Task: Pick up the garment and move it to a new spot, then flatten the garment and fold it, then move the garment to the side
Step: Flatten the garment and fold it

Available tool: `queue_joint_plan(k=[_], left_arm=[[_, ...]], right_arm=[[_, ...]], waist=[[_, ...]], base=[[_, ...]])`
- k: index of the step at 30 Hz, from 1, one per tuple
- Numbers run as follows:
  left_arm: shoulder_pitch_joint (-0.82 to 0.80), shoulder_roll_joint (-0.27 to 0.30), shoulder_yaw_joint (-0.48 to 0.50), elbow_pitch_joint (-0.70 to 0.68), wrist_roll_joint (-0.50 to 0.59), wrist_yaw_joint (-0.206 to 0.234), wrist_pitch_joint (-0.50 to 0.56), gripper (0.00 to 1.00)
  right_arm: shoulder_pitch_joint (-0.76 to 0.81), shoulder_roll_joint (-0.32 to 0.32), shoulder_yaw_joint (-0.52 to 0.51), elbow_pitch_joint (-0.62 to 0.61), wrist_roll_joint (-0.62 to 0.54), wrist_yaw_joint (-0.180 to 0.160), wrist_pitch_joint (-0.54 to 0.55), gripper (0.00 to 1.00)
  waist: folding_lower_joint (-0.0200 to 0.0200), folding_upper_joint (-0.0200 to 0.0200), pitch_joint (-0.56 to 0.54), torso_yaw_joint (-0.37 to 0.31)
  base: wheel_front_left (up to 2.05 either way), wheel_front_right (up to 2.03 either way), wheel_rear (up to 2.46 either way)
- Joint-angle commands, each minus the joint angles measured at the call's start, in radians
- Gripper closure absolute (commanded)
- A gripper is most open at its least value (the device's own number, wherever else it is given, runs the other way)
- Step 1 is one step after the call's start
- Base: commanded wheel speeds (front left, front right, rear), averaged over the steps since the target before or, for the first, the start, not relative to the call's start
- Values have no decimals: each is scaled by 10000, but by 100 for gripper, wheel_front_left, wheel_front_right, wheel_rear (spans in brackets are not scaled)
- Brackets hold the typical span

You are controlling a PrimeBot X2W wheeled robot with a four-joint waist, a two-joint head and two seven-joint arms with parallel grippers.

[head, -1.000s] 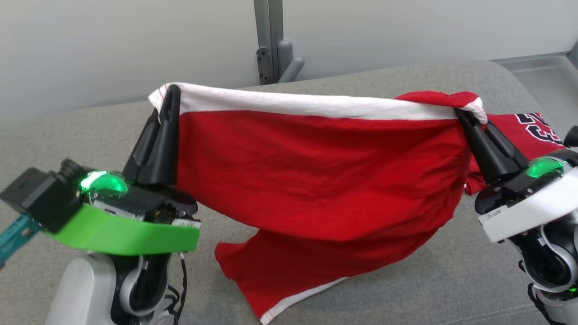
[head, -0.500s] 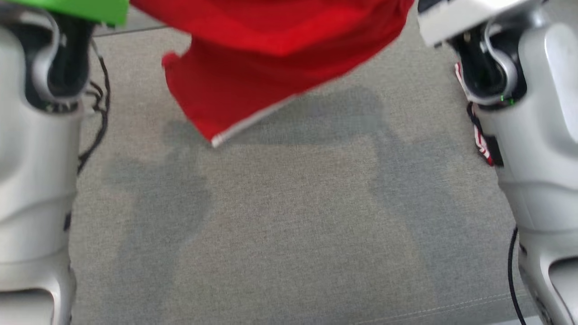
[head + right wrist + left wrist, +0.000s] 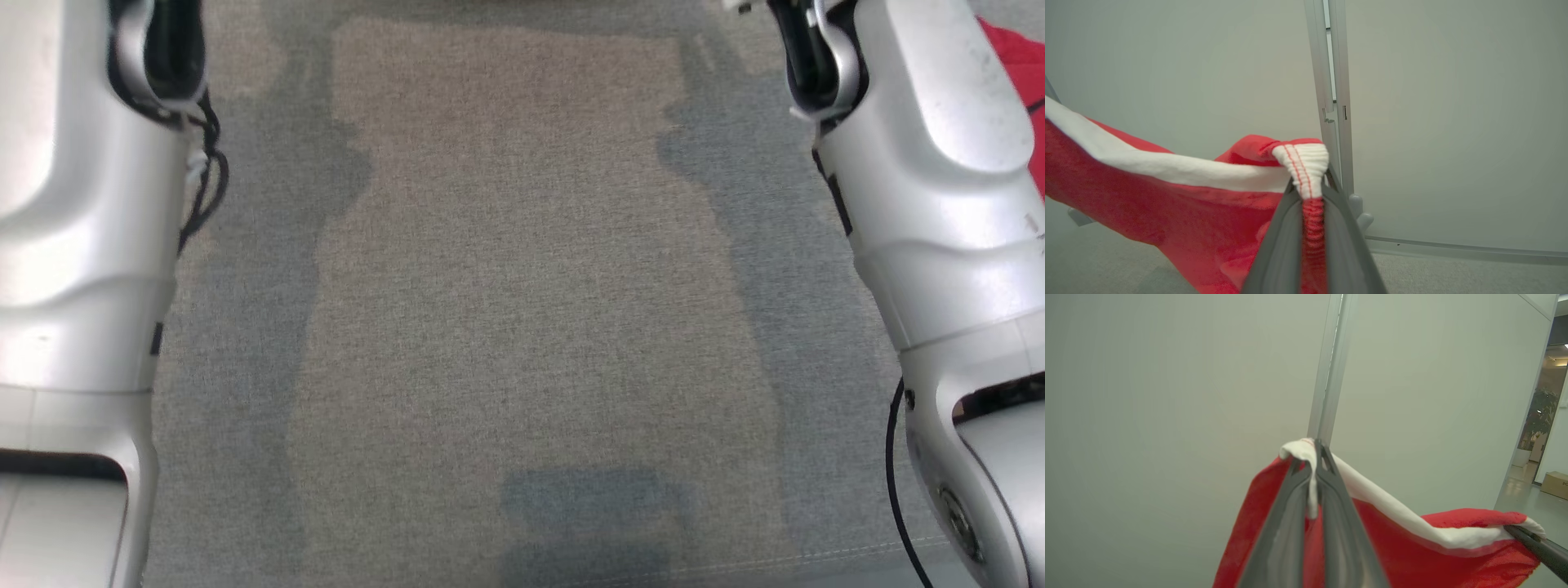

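The garment (image 3: 1396, 547) is red with a white band along its top edge, and it hangs stretched in the air between my two grippers. In the left wrist view my left gripper (image 3: 1317, 448) is shut on one white corner, and the right gripper's dark finger (image 3: 1537, 549) pinches the far corner at the lower right. In the right wrist view my right gripper (image 3: 1310, 183) is shut on the ribbed white corner, with the garment (image 3: 1167, 196) sagging away to the left. The head view has my two pale forearms (image 3: 73, 204) (image 3: 922, 180) at its sides.
A grey fabric surface (image 3: 522, 286) spreads below the arms, with shadows on it. A patch of red cloth (image 3: 1016, 73) lies at the right edge behind the right forearm. A pale wall with a metal post (image 3: 1331, 94) stands behind the held garment.
The head camera has tipped downward, so the garment and both grippers have passed out of the top of its picture. It now looks down at the forearms and the grey surface.
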Motion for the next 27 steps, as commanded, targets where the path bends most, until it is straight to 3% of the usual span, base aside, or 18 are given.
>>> queue_joint_plan(k=[1,8,17,27], left_arm=[[465,-59,-235,99,-220,-41,-122,100],[1985,375,-479,-1175,-1120,-44,-189,100],[4892,898,404,-3691,-1399,-40,-189,100],[8587,242,1603,-5615,-912,-36,-191,100]], right_arm=[[514,-78,-30,111,-160,-3,-32,100],[1873,-134,1,-634,455,-3,-35,100],[3964,-703,730,-2633,1622,-3,-37,100],[6974,-1126,477,-5192,925,-10,-38,100]], waist=[[-1,25,953,519],[-1,25,1128,487],[-1,25,557,221],[-1,25,-553,324]], base=[[0,0,0],[0,0,0],[0,0,0],[0,0,0]])
